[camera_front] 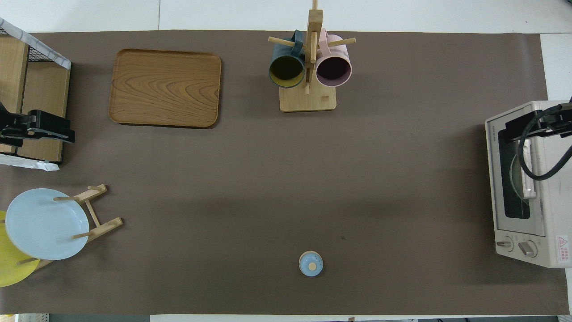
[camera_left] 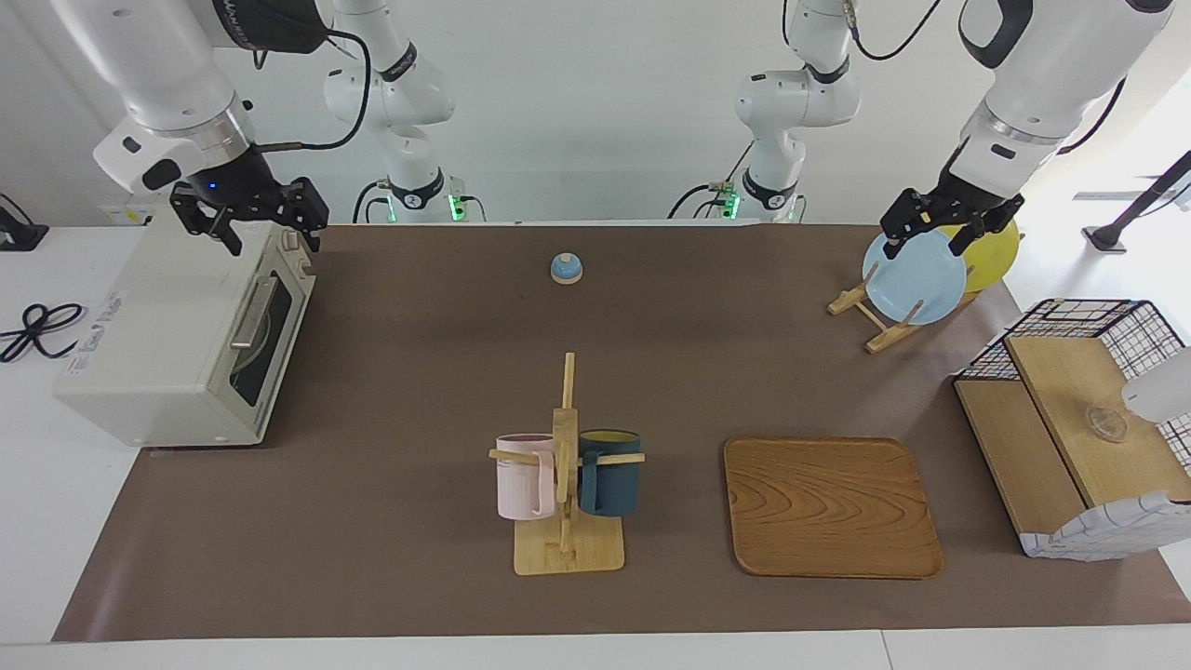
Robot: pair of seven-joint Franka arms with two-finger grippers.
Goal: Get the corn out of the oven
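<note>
Brown matting covers the white table (camera_left: 37,521) in the facing view, with the oven (camera_left: 177,344) at the right arm's end, its door shut and the handle (camera_left: 254,314) across the dark glass. No corn shows; through the glass only a pale round shape can be made out, so the cob is presumably inside and hidden. The right gripper (camera_left: 270,228) hangs over the oven's top away from the knob end, fingers spread, holding nothing. The left gripper (camera_left: 949,228) hovers open and empty over the shelf and waits. A mug stand (camera_left: 566,521), tray (camera_left: 831,507) and small blue lid (camera_left: 567,268) lie between.

Overhead, the oven (camera_front: 520,250) sits at the mat's edge, door closed, with the right gripper (camera_front: 527,129) above its end away from the knobs. The left gripper (camera_front: 58,129) is over the shelf (camera_front: 42,85).

Judged from this, the task is at its start: the door is not yet opened. Next the right gripper should drop to the handle, grasp it and swing the door down.
</note>
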